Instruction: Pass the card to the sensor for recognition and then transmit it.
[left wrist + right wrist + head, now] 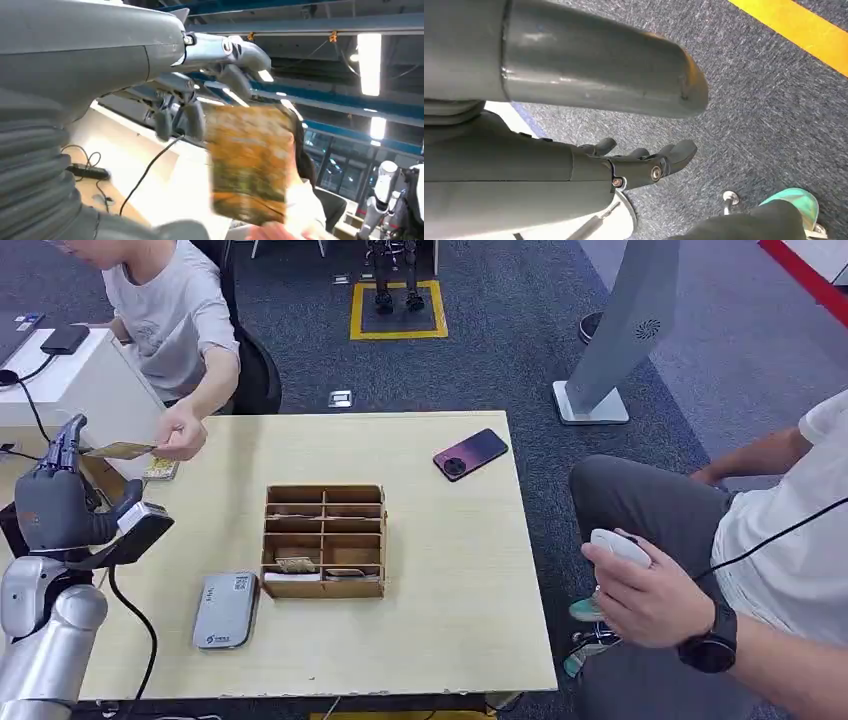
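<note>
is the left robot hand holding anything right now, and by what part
No: the left robot hand is open and holds nothing; a person's hand holds the card.

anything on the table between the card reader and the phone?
Yes: in the head view the cardboard divider box sits between the grey card reader and the dark phone; otherwise bare table.
</note>
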### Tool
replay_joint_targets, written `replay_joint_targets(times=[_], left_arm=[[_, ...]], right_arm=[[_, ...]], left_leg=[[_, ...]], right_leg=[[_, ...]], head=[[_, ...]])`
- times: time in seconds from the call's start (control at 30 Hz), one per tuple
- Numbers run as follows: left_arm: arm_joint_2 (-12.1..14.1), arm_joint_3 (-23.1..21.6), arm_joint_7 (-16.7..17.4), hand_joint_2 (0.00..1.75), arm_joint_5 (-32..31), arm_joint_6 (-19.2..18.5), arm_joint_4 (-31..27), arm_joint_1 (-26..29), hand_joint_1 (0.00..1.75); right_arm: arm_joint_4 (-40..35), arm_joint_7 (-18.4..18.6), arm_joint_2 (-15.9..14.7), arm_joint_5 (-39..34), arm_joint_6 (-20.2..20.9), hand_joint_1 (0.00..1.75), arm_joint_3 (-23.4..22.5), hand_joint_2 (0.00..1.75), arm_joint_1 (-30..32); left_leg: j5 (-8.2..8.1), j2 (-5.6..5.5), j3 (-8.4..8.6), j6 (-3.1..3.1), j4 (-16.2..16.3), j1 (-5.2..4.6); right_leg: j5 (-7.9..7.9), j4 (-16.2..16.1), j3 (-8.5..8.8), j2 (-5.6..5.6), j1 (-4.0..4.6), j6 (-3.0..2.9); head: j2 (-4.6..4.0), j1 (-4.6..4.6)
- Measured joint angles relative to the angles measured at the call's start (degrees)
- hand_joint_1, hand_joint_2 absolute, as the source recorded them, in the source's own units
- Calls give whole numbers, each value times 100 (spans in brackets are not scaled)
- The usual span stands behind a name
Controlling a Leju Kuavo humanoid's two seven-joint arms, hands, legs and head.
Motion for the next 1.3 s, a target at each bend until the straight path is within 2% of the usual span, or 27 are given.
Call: replay_joint_targets(times=[0.27,0.4,0.47,0.53,0.57,0.67,0.77,0.87,0.97,1.1,1.2,1.3], left_arm=[[-4,0,20,175,63,-55,35,-1,0],[-18,0,33,175,324,-289,35,12,0],[-42,0,11,175,709,-692,-59,118,0],[-50,-4,-140,175,1148,-1400,-383,394,0],[-48,-24,-188,175,1220,-1638,-600,554,0],[18,-265,-324,175,1162,-2175,-1385,1100,0],[101,-674,-389,175,876,-2468,-1959,1395,0],[142,-940,-326,175,548,-2503,-2361,1587,0],[255,-1487,-186,175,-198,-2415,-2673,1631,0],[389,-1891,7,175,-508,-2271,-2855,1622,0],[455,-2175,394,175,-1131,-1954,-2898,1549,0],[490,-2411,715,175,-1474,-1744,-2898,1444,0]], right_arm=[[0,2,-4,0,-4,0,0,0,-1],[0,-9,-4,-4,-11,0,0,0,0],[0,-4,-4,-17,-17,0,-7,0,6],[0,20,-4,-26,-17,0,-20,0,27],[0,26,-4,-28,-15,0,-26,0,37],[0,46,-15,-35,4,0,-68,0,94],[0,55,-22,-42,26,0,-112,0,125],[-2,24,-31,-42,26,0,-127,0,118],[-2,-44,-37,-42,6,0,-149,0,129],[-2,-96,-37,-42,-20,0,-153,0,112],[-2,-98,-42,-35,-24,0,-157,0,112],[-2,-57,-44,-33,-17,0,-160,0,103]], left_leg=[[0,0,0,0,0,0],[0,0,0,0,0,0],[0,1,0,0,0,0],[-1,11,0,0,0,0],[-3,16,0,-1,0,0],[-5,16,-3,1,0,0],[-6,5,-12,2,0,-1],[-8,20,-4,4,0,-3],[-4,10,-9,8,0,-3],[-2,14,-4,5,0,-3],[-1,12,-4,5,0,-2],[-2,13,-5,4,0,-2]], right_leg=[[0,0,0,0,0,0],[0,0,1,0,0,0],[0,0,1,2,0,0],[0,0,0,10,0,0],[-1,0,-1,14,0,0],[-2,-4,-3,16,0,0],[-3,-6,-6,3,-1,2],[-1,-5,-6,12,-3,2],[1,-5,-4,0,-2,5],[3,-4,-4,5,-2,4],[3,-3,-4,4,-2,4],[3,-2,-4,4,-2,4]], head=[[0,0],[0,2],[0,0],[0,0],[0,0],[0,0],[0,2],[0,-2],[0,0],[0,-4],[0,-4],[0,-4]])
